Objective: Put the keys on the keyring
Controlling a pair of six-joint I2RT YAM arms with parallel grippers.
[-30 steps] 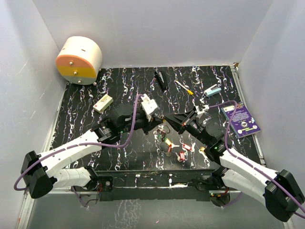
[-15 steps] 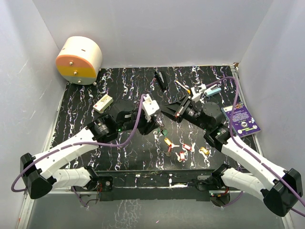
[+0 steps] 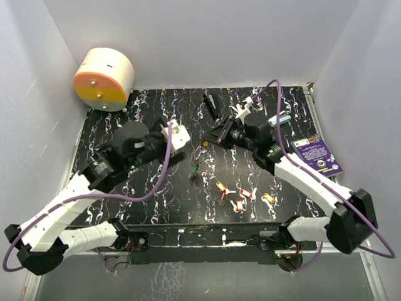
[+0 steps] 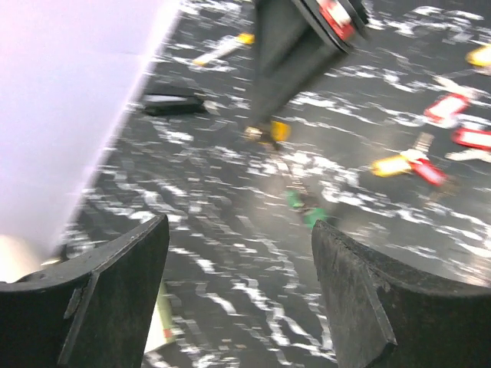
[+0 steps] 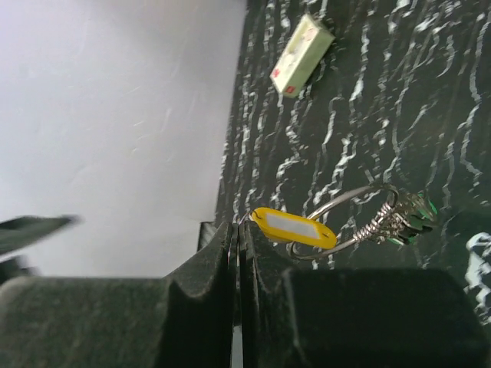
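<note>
My right gripper (image 5: 238, 226) is shut on the thin wire of the keyring (image 5: 354, 219), held above the table (image 3: 156, 188) at the middle back (image 3: 207, 142). A yellow tag (image 5: 295, 228) sits on the ring close to the jaws. Green-headed keys (image 5: 414, 215) dangle from its far end (image 3: 195, 168). My left gripper (image 4: 239, 230) is open and empty, raised left of the ring (image 3: 183, 150). Several loose keys lie on the table: a yellow-headed key (image 3: 222, 186), red-headed keys (image 3: 241, 199) and a gold-headed key (image 3: 269, 199).
A cream and orange round container (image 3: 103, 78) stands at the back left. A black object (image 3: 212, 105), a light blue item (image 3: 280, 119) and a purple card (image 3: 319, 157) lie at the back and right. A small white box (image 5: 301, 54) lies under my left arm.
My left gripper has opened and drawn back to the left. My right gripper has moved toward the back, carrying the keyring with the green keys dangling.
</note>
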